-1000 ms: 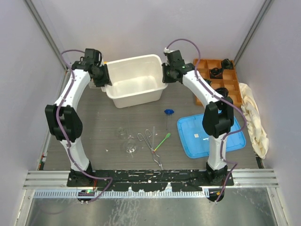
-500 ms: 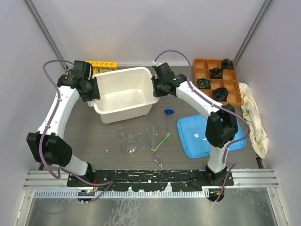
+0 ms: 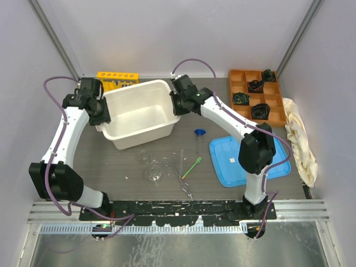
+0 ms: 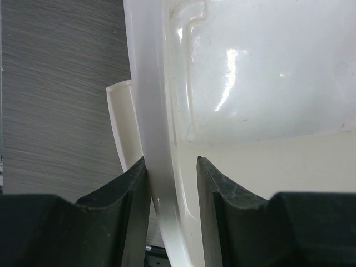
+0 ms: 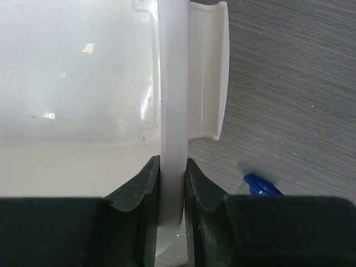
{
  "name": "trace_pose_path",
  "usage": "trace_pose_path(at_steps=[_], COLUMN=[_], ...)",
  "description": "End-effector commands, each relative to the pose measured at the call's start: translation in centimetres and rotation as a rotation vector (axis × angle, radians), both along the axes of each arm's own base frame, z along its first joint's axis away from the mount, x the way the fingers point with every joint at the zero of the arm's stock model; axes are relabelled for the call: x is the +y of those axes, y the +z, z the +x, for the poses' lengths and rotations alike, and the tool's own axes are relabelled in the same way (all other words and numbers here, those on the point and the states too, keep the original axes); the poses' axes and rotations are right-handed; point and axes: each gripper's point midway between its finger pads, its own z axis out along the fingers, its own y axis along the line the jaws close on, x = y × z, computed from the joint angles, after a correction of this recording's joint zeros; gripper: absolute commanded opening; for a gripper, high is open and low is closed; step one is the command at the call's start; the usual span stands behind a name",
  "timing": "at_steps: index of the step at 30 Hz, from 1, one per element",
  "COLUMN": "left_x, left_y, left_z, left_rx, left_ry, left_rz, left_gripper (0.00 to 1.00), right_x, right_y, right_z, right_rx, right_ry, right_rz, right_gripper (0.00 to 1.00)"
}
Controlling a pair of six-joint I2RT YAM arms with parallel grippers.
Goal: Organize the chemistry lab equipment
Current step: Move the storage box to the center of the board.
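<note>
Currently both arms hold white tub (image 3: 146, 135): left end effector (image 3: 100, 111) clamped on left rim, right end effector (image 3: 177, 105) clamped on right rim (tub's long axis spans between them). Loose equipment on counter (image 3: 111, 161) just nearward of tub: small clear glass flasks (image 3: 151, 167) toward left arm, metal tongs (image 3: 178, 167) and green spatula (image 3: 193, 165) centre, blue-capped test tube (image 3: 198, 138) toward right arm. Yellow rack (image 3: 117, 78) behind tub.

White bin (image 3: 139, 114) hides the yellow rack's (image 3: 115, 76) near side, and the clear flasks (image 3: 154, 172) are too faint to count.
</note>
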Motion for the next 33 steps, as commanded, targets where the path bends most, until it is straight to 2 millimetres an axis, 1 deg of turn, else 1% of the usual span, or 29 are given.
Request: trace_pose_path(at_steps=[1,3,6,10,12,14,16,20,21,24,27,30,33], left_x=[-2.2,-1.9,-1.2,-0.1,0.7,1.2,1.3,1.0,1.0,0.8,0.6,0.3,0.3], left_y=[5.5,6.0,6.6,6.9,6.8,6.4,5.7,4.2,4.1,3.4,2.3,1.2,0.8], left_z=[4.3,4.4,4.0,3.4,3.6,3.8,4.1,4.8,5.4,6.9,8.2,9.2,10.1], left_rx=[-0.260,-0.279,-0.279,-0.278,-0.278,-0.268,-0.261,-0.236,-0.247,-0.266,-0.245,-0.219,-0.227], left_ry=[-0.080,-0.070,-0.052,-0.026,-0.003,0.009,0.015,0.013,0.015,0.021,0.019,0.006,0.004], left_rz=[-0.075,-0.069,-0.061,-0.056,-0.050,-0.054,-0.055,-0.074,-0.079,-0.094,-0.105,-0.114,-0.117], left_gripper=[0.36,0.36,0.35,0.36,0.36,0.36,0.36,0.35,0.35,0.34,0.33,0.32,0.32], right_x=[7.4,8.0,9.2,10.6,11.1,11.6,12.1,12.9,13.0,12.9,12.7,12.5,12.3], right_y=[6.1,7.1,8.1,8.5,8.1,7.5,6.7,5.6,5.4,4.8,4.4,4.2,4.1], right_z=[-2.5,-2.7,-3.5,-4.7,-4.7,-4.2,-3.8,-3.1,-2.9,-2.3,-2.0,-2.1,-2.0], right_rx=[-0.107,-0.126,-0.138,-0.152,-0.153,-0.152,-0.149,-0.146,-0.149,-0.161,-0.165,-0.164,-0.168], right_ry=[0.254,0.271,0.300,0.334,0.343,0.345,0.355,0.363,0.363,0.354,0.346,0.345,0.338], right_rz=[0.153,0.160,0.162,0.158,0.155,0.149,0.138,0.127,0.122,0.096,0.081,0.076,0.066], right_gripper=[0.04,0.02,0.02,0.02,0.02,0.02,0.02,0.01,0.01,0.01,0.01,0.01,0.01])
